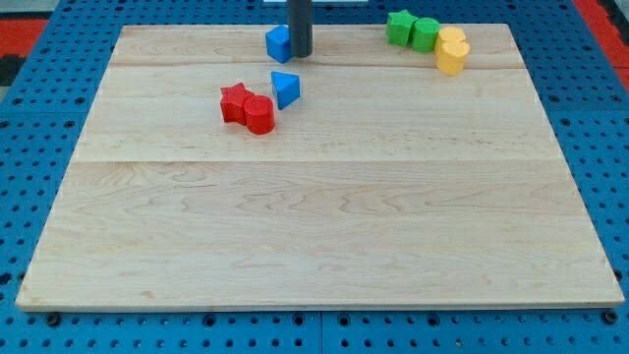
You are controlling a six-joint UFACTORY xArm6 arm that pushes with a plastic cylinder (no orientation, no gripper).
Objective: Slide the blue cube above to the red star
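Note:
The blue cube [278, 43] sits near the view's top edge of the wooden board, left of centre. My tip [300, 55] stands right against the cube's right side. The red star [234, 101] lies below and to the left of the cube, with a red cylinder [259, 114] touching its lower right. A blue triangular block [286, 88] lies just right of the red pair, below the cube.
A green star [399, 27], a green cylinder [426, 34] and two yellow blocks [452, 50] form a cluster at the view's top right. The wooden board [314, 226] rests on a blue pegboard surface.

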